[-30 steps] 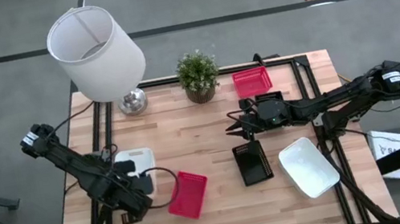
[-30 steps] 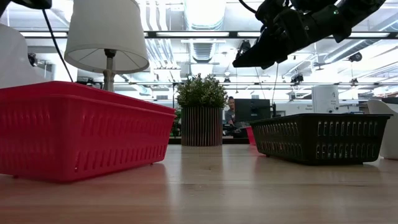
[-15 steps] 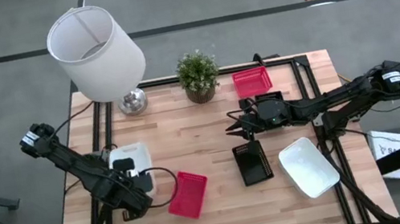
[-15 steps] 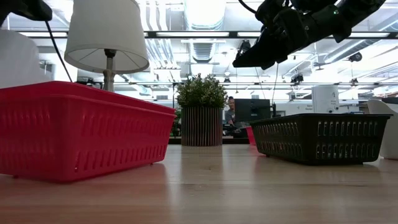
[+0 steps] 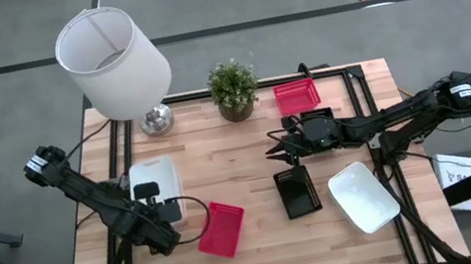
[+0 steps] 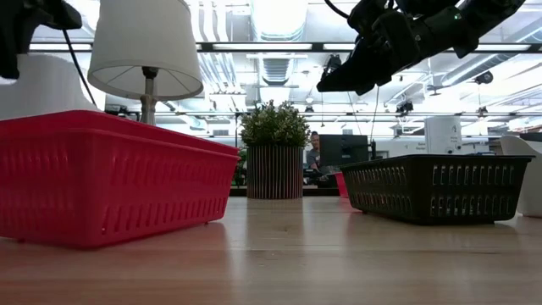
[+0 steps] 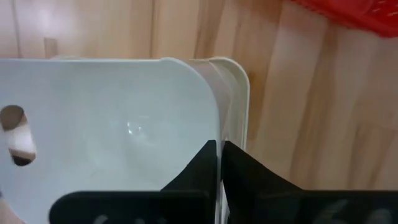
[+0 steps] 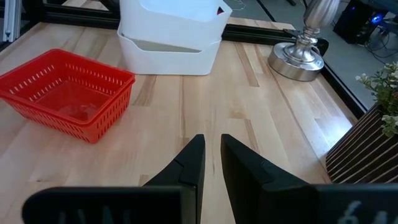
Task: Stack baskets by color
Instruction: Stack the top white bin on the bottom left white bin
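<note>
Two nested white baskets [image 5: 151, 179] stand at the table's left, also in the right wrist view [image 8: 174, 31]. My left gripper [image 7: 219, 149] is shut on the upper one's rim. A red basket [image 5: 221, 228] lies just right of them. A black basket [image 5: 297, 191] and a third white basket [image 5: 362, 195] lie to the right, and a second red basket [image 5: 297, 96] sits at the far edge. My right gripper [image 5: 270, 149] hangs above the table's middle, its fingers nearly together on nothing. My left gripper pinches the upper white basket's side wall at the rim [image 7: 214, 127], close to a rounded corner. One finger is inside the basket and one outside. The fingers come steeply from above, at the basket's near end. The basket sits in the lower white basket [image 7: 241, 87].
A lamp with a big white shade [image 5: 113, 61] and a metal foot [image 5: 155, 119] stands at the far left. A potted plant [image 5: 233, 89] stands at the far middle. Bare wood lies between the left baskets and the black basket.
My left gripper has sunk a little at the white baskets' near end. The upper white basket now shows farther toward the far edge than a second ago.
</note>
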Available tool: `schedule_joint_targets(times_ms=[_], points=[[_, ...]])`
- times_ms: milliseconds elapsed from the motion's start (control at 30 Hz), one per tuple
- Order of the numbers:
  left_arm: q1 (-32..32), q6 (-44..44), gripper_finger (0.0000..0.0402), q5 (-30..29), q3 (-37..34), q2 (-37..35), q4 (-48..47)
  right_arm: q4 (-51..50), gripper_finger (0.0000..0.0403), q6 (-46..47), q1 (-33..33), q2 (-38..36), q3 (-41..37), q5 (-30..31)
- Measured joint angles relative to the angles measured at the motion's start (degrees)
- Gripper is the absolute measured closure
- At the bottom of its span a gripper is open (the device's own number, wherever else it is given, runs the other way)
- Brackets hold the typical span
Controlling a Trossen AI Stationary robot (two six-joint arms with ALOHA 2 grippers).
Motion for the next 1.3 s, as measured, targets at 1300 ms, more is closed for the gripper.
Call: schedule_joint_targets(times_ms=[1300], points=[[0.18,-5.44,0.0297,-18.87,-13.68,-8.15,12.50,-0.32,0.0360,1.54,0.01,0.00,0.00,-0.04]])
